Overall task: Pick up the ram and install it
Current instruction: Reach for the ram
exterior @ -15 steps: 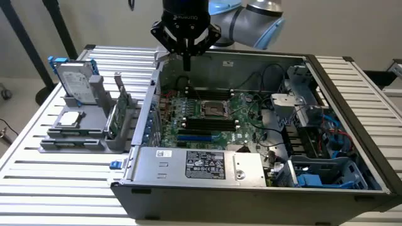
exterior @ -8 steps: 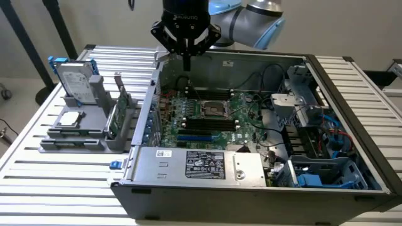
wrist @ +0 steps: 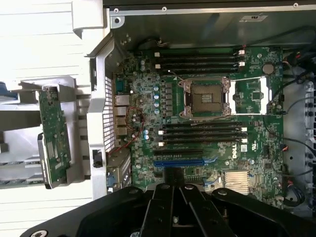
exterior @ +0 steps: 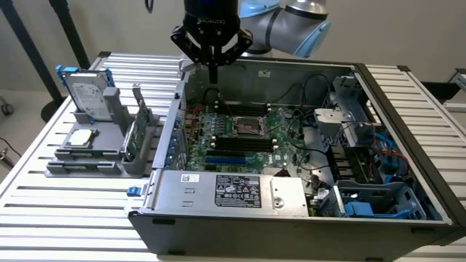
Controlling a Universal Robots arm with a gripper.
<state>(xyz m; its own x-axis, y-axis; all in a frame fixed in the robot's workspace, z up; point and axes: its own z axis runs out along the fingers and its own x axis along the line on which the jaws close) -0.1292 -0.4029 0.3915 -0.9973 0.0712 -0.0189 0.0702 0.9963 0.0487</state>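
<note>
In the exterior view, the gripper (exterior: 213, 75) hangs over the open computer case (exterior: 218, 232), well above the motherboard (exterior: 285, 124). Its fingers are drawn narrow, tips together, with nothing between them. The ram (exterior: 148, 124) is not in hand. It seems to be the slim green board standing on edge in the gray holder (exterior: 87, 159) on the table (exterior: 65, 218), to the exterior view's left of the case. Another green card stands close beside it, so I cannot be sure which is which.

The step in hand looks like the pick itself, barely begun. Doing it well probably means spreading the fingers before coming down and gripping the stick on its long flat faces, square to the holder (a crooked grip would likely carry into the slot).

In the wrist view, the gripper (wrist: 174, 180) points down at the motherboard (wrist: 148, 98), fingers close together and empty. The long black memory slots (wrist: 202, 132) on both sides of the processor socket (wrist: 205, 98) all look vacant, so no ram is seated.
</note>
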